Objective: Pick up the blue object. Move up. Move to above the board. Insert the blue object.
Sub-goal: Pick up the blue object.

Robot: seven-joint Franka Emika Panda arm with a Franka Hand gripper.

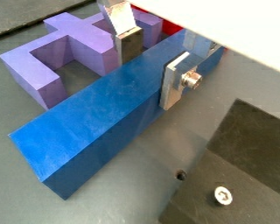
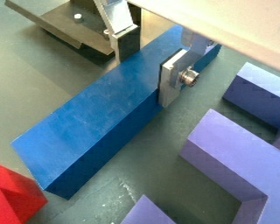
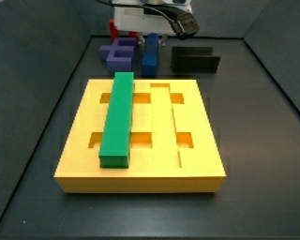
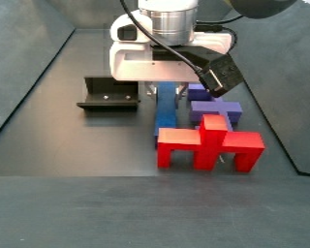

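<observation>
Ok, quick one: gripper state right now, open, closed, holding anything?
Gripper: down at the floor, fingers on both sides of the blue object; whether they clamp it cannot be told.

Gripper (image 2: 149, 57) straddling the blue object (image 2: 101, 122)
Silver fingers (image 2: 175, 77) flank the bar, purple block (image 2: 230, 157) beside it, fixture (image 2: 73, 22) close by, red piece (image 2: 11, 194) at its end

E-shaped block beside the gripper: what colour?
Purple-blue; the E-shaped block shows best in a wrist view, beside the gripper.
</observation>
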